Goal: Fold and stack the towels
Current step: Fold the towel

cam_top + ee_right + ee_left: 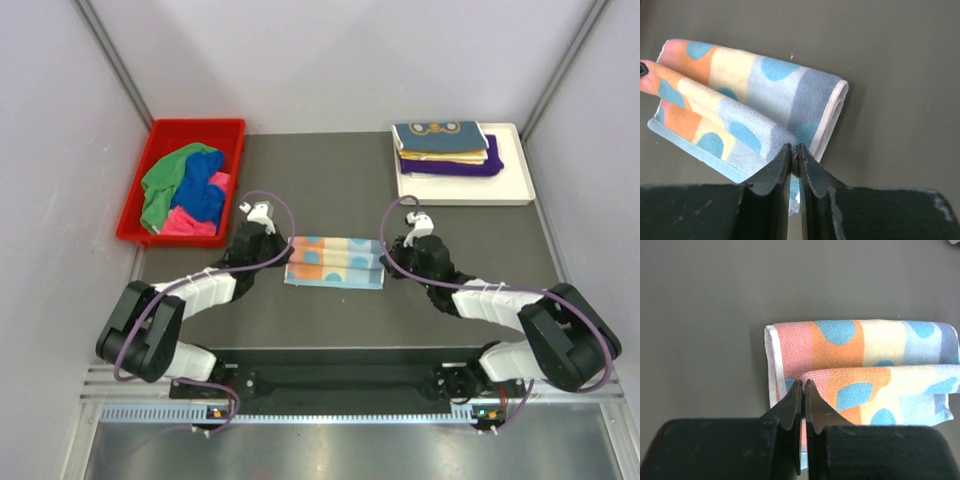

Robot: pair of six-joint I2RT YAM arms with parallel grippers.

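Jaws of both grippers were clenched on the dotted towel (335, 262): the left gripper (803, 383) pinched its near fold at the left end, the right gripper (795, 147) at the right end. The towel, banded pink, orange, cream and pale blue with teal dots and a white hem, lay folded at the centre of the dark table (330, 180), with open surface between it and both containers. Loose green, blue and pink towels (190, 190) filled the red bin (132, 218) at far left. A folded stack (445, 148) sat in the white tray (515, 190) at far right. The fingers hid how many layers each pinch caught.
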